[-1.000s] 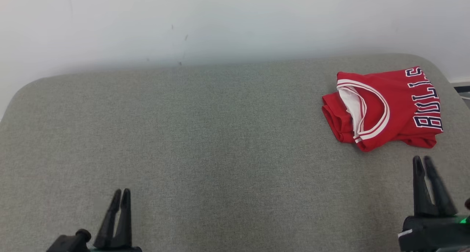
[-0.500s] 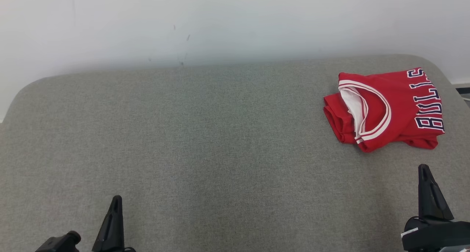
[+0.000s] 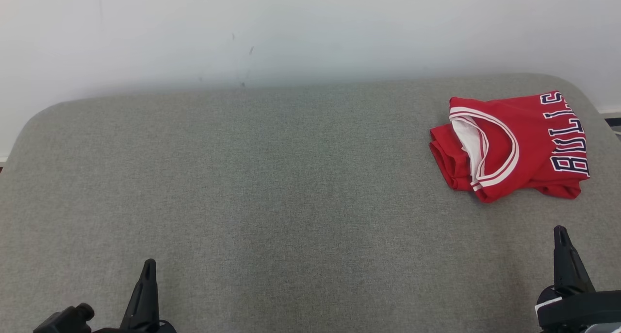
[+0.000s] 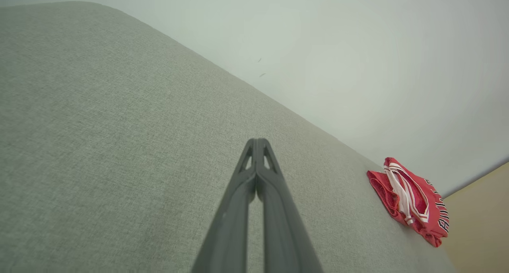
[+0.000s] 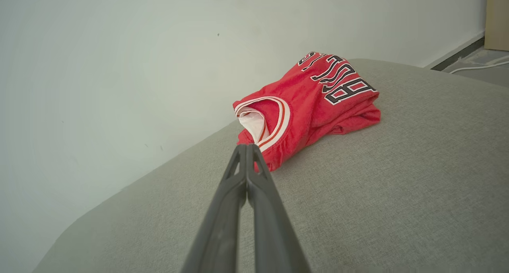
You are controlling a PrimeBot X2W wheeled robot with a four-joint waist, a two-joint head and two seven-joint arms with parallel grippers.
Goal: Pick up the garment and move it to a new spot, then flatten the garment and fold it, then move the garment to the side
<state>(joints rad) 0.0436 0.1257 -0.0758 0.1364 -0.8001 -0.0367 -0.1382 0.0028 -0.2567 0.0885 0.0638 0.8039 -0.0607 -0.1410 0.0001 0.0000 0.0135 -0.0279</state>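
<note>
So, fingers first: the left gripper (image 4: 257, 141) has both fingers pressed tight together with nothing between them, and the right gripper (image 5: 246, 146) is the same, tips touching and empty. In the head view they sit low, left at about 7 o'clock and right at about 5 o'clock, both hovering over bare cushion (image 3: 291, 177) and well apart from each other. The jersey (image 3: 514, 146) is up at 2 o'clock on the cushion, near the far right corner by the wall (image 3: 291, 32), and the right gripper points roughly at it but isn't touching it. It's doubled over into a compact bundle, neck trim showing on its left side, lettering on the right. My read is the fold is done and it's already parked at the side, so this looks like the tail end. If it needs another nudge, the right gripper would have to open up and reach toward 12 o'clock to grab the near edge.
</note>
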